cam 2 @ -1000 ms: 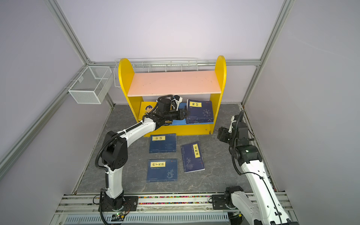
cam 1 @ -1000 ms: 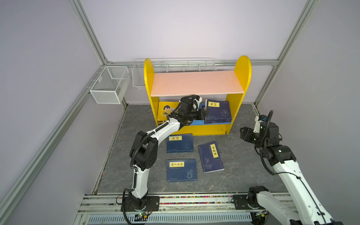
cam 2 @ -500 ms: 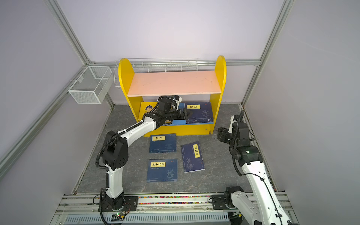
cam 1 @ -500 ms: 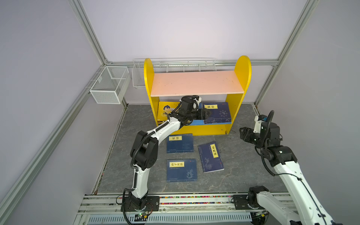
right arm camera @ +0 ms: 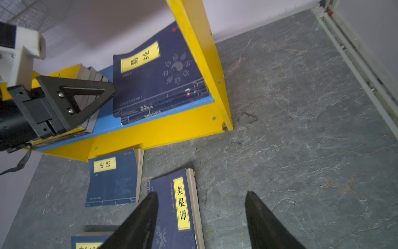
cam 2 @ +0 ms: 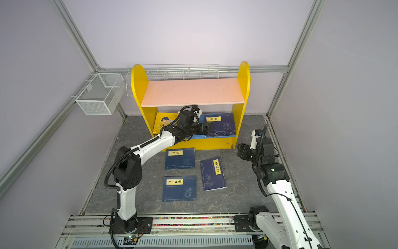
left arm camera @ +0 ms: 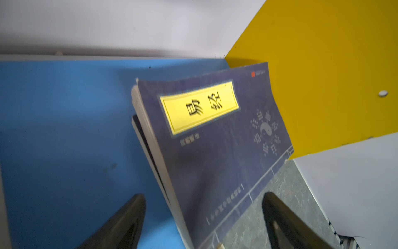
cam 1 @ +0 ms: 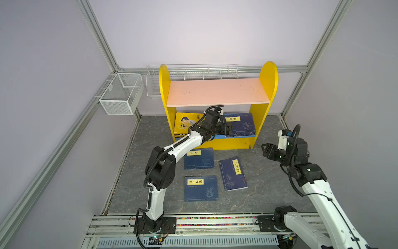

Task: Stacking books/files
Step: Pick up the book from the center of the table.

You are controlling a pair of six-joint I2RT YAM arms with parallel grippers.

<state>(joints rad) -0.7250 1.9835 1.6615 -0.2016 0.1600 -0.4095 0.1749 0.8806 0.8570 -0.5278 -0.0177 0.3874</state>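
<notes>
Plainly navy, yellow-labelled book [left arm camera: 215,140], perhaps slightly bowed; left end effector [left arm camera: 203,194] agape, empty

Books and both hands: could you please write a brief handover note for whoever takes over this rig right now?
Left hand: open, inside the lower shelf beside the navy stack, holding nothing.
Right hand: open, empty, hovering by the shelf's right end.
Done: navy stack and yellow-topped stack lie on the shelf.
To do: three navy books on the floor, one angled.
</notes>
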